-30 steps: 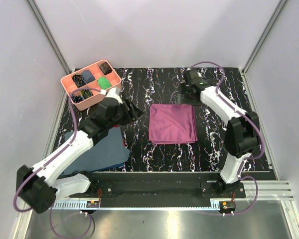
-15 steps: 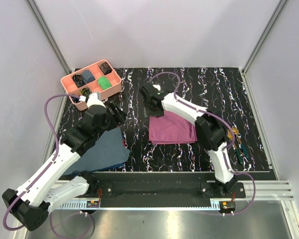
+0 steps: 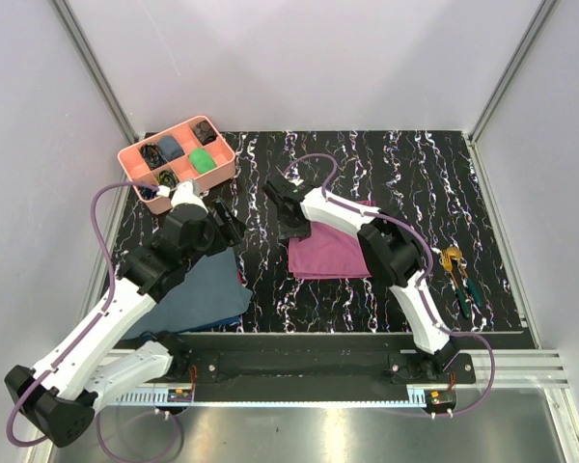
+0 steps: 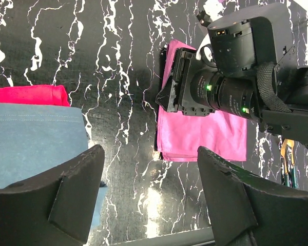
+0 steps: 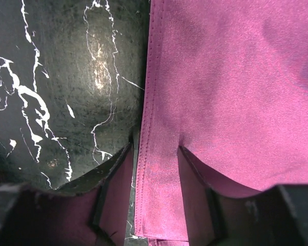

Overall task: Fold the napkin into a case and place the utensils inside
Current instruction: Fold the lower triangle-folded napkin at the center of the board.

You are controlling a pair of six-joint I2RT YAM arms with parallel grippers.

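The plum-purple napkin [image 3: 336, 251] lies folded flat at mid-table. My right gripper [image 3: 294, 225] is down at its left edge. In the right wrist view the napkin [image 5: 231, 77] fills the right side, and the right gripper [image 5: 155, 146] straddles the stitched hem: one finger on the black table, the other on the cloth, with a flat strip of cloth between them. The jaws stand part closed. The left gripper [image 3: 234, 224] hovers open left of the napkin [image 4: 210, 133] and holds nothing. The utensils [image 3: 455, 272] lie at the right edge.
A pink compartment tray [image 3: 135, 164] holding small dark items stands at the back left. A slate-blue cloth [image 3: 198, 289] lies under the left arm with a red cloth [image 4: 25, 95] beside it. The table's front rail runs along the near edge.
The right arm swung from the napkin's far right corner to its left edge and its jaws narrowed. The left arm drew back leftward and opened wider. The utensils came into view.
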